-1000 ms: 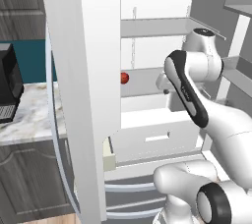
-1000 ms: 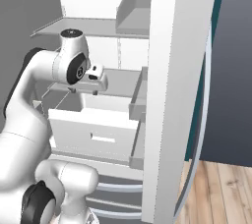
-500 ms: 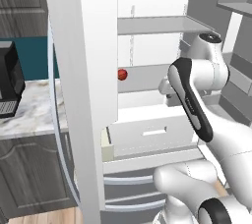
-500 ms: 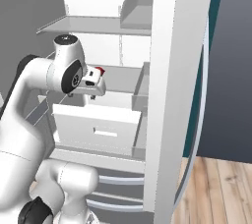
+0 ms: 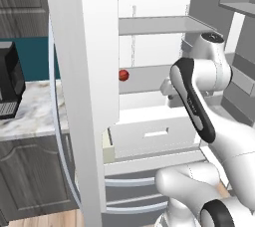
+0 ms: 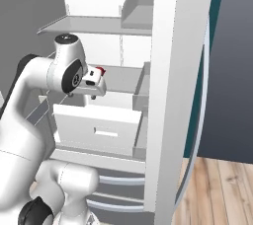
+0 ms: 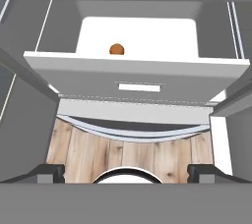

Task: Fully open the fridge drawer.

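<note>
The fridge drawer [image 5: 149,139] is a white box pulled partway out of the fridge under the grey shelves, with a small handle slot [image 5: 156,134] in its flat front. It also appears as the drawer [image 6: 96,129] and from above as the drawer [image 7: 138,73], with a small orange round thing [image 7: 116,49] inside. My gripper [image 6: 82,95] hangs above the drawer's front and is apart from it. In the hand view the gripper [image 7: 127,173] is open, with nothing between its wide-set fingertips [image 7: 47,171].
The open fridge door [image 5: 84,96] stands at the left, and another door [image 6: 173,95] at the right. A red ball [image 5: 123,75] lies on the middle shelf [image 5: 144,79]. Grey fronts with curved bar handles [image 6: 118,179] sit below the drawer. A black coffee machine [image 5: 7,81] stands on the counter.
The arm's elbow has shifted slightly. My hand stays above the drawer, and the drawer's front stands about where it was.
</note>
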